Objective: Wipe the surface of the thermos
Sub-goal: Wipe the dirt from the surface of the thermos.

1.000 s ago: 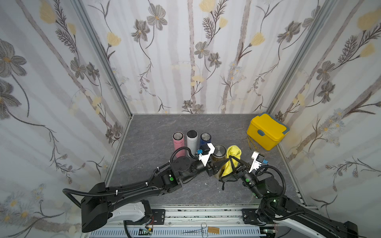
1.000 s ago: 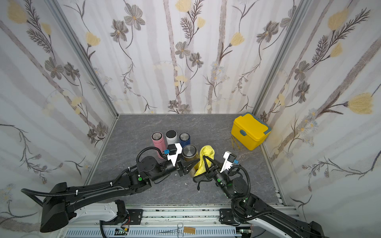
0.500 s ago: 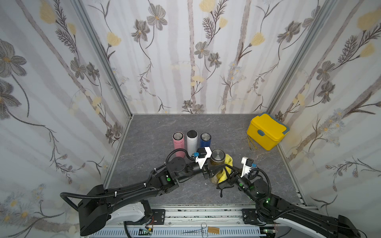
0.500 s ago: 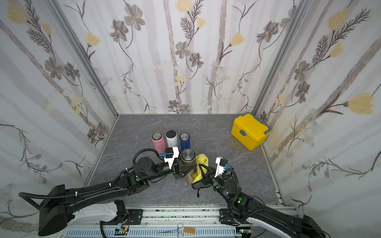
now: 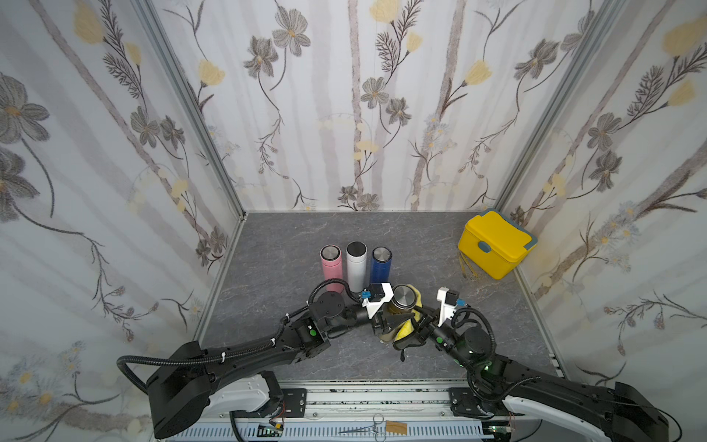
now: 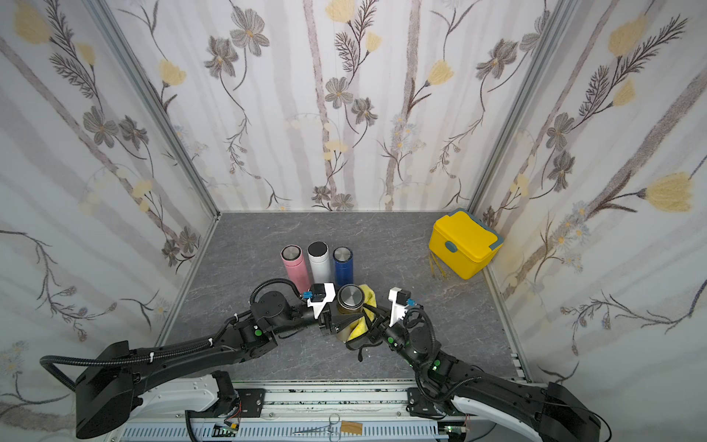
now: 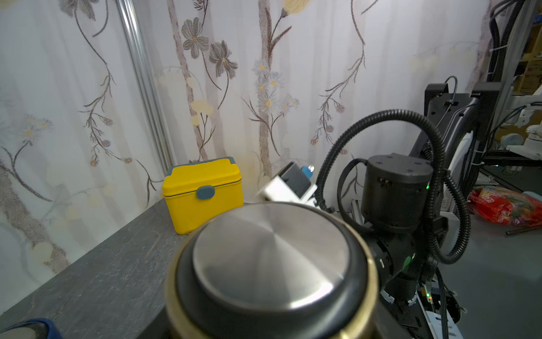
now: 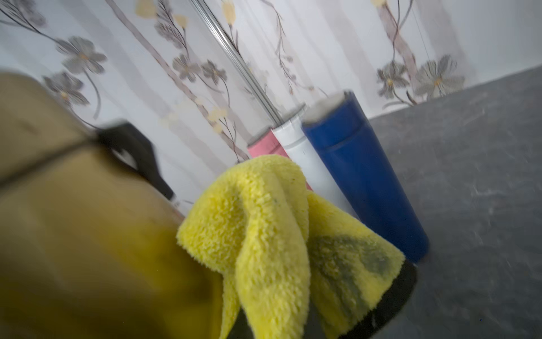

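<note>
Wiping under way near table's front edge: am clamping gold steel-lidded thermos [image 5: 399, 306] in left gripper [image 5: 386, 320], pinching fluffy yellow cloth [image 5: 411, 323] against it with right gripper [image 5: 420, 325]. Risk: hard push twisting thermos loose.

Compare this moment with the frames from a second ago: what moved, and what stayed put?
The right hand, shut on the yellow cloth, slid down the gold thermos from near its lid toward the base. The left hand kept its grip on the thermos. The pink, white and blue thermoses and yellow box stayed put.
</note>
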